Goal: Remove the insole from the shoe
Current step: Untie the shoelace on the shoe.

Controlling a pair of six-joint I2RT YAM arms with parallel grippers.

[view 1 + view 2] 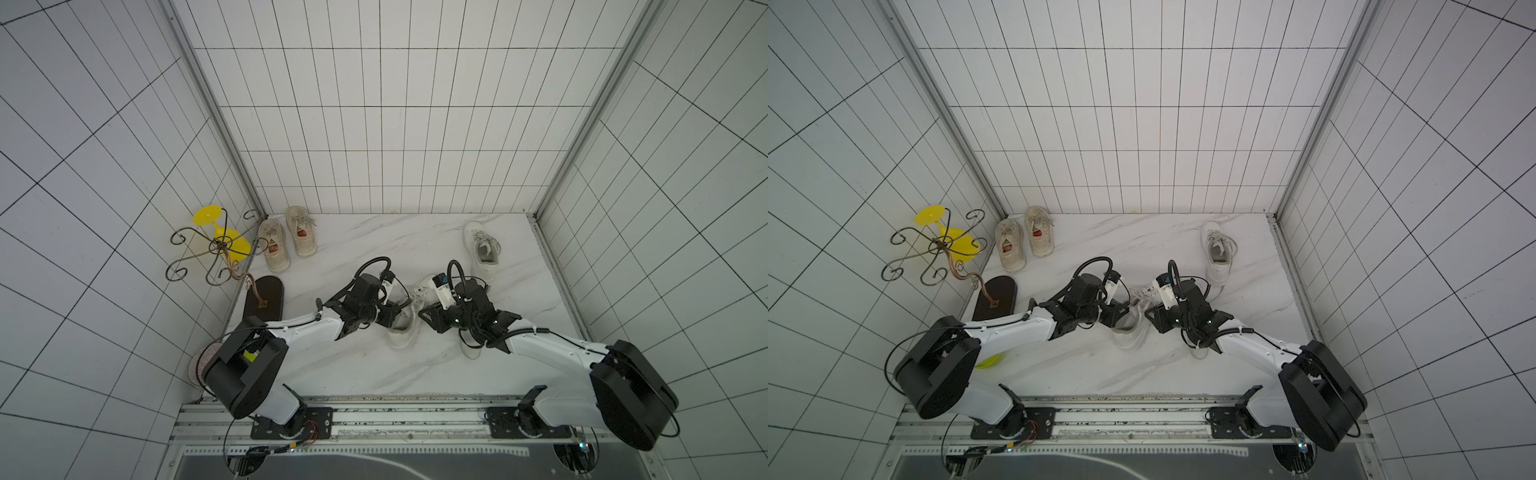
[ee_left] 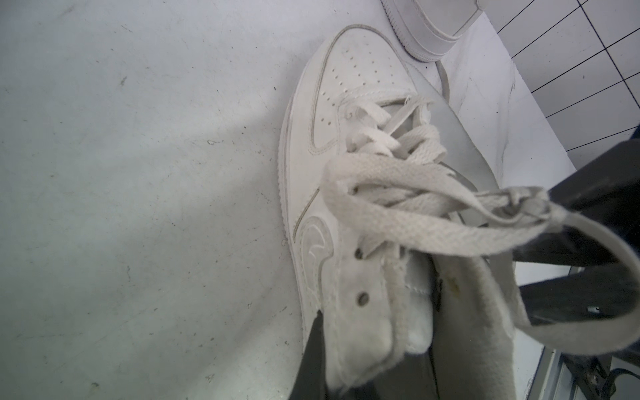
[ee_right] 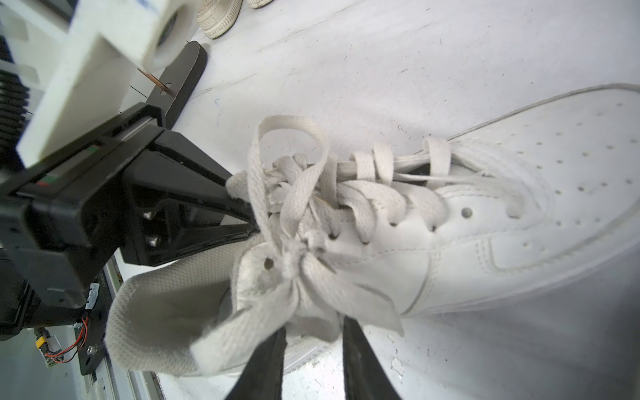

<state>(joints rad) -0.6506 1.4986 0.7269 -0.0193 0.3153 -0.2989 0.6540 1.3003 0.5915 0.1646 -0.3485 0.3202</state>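
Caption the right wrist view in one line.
Left gripper shut on the upper of the white leather lace-up sneaker; right gripper open over its laces, marble tabletop below.

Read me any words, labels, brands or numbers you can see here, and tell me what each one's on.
Nothing is readable.
Labels on the camera mounts: too small.
Orange tags in the beige shoes: blurred.
Embossed logo on the white shoe: a shape, no letters.

A white marble-patterned tabletop [image 1: 353, 365] carries a white sneaker [image 1: 403, 332] near its middle. A second white sneaker [image 1: 484, 251] lies far right, a pair of beige sneakers [image 1: 274, 247] in the far left corner, a dark oval base [image 1: 266, 297] at the left edge, and a mostly hidden pale object [image 1: 471, 352], perhaps a cup.
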